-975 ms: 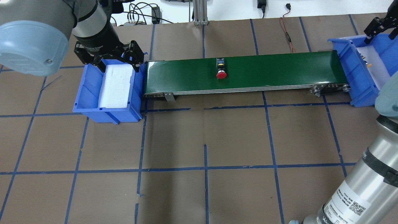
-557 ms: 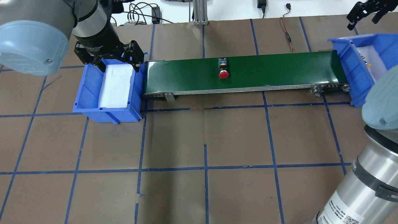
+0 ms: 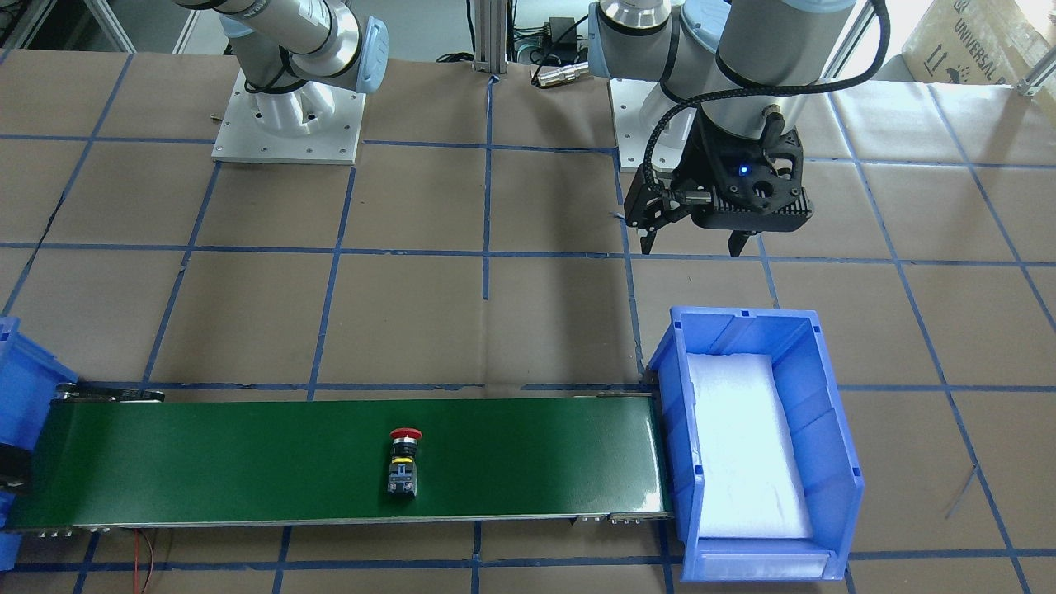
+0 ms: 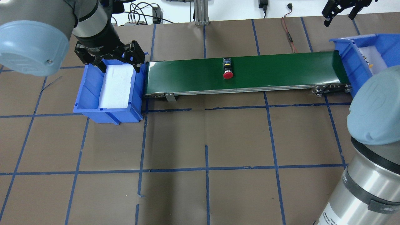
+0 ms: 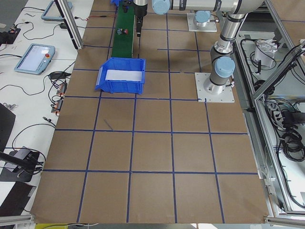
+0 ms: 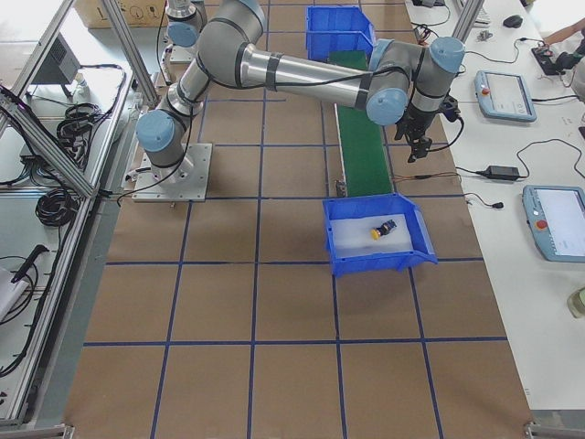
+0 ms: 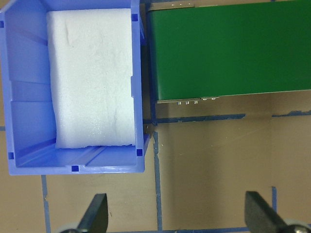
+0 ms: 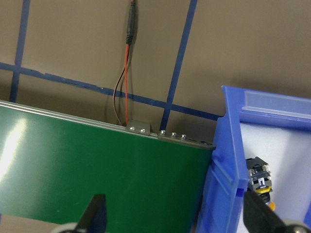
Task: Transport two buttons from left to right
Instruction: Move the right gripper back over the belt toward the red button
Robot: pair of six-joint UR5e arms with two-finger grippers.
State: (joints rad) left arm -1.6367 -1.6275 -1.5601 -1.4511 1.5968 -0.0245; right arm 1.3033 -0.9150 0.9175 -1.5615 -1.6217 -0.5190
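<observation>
Red button [image 4: 227, 74]: lying on its side on the belt, a little towards the left-bin side of the middle. It has a round, glossy mushroom cap that faces the robot, on a stubby black-and-silver body. We think there's a yellow ring under the cap, but it's too small to be sure.

Yellow button [image 6: 384, 229]: in the right bin, tipped over on the white foam, with the same chunky body shape. The right wrist view only catches part of it behind the bin wall.

Left gripper [image 3: 691, 246]: spread wide with nothing in it. The two black fingers hang over bare table on the robot's side of the left bin.

Right gripper [image 4: 339, 15]: also wide open and empty. It's up high by the belt's right end, and its own camera looks down on the belt corner and the bin edge.

Belt [image 4: 281, 70]: a long, narrow conveyor strip in smooth dark green with a slight sheen. It has a silver metal rail along the side and runs bin to bin.

Left bin [image 4: 84, 90]: boxy moulded blue plastic with ribbed walls. It holds just a white foam pad [image 7: 92, 77] with a slightly pebbly surface.

Right bin [image 6: 366, 261]: the same blue plastic tub with the same foam lining, butted against the belt's right end.

Table [image 4: 237, 137]: matte brown paper with a grid of blue tape.

Wire [image 8: 125, 82]: a thin red-and-orange lead lying on the paper and running to the belt's far rail.
</observation>
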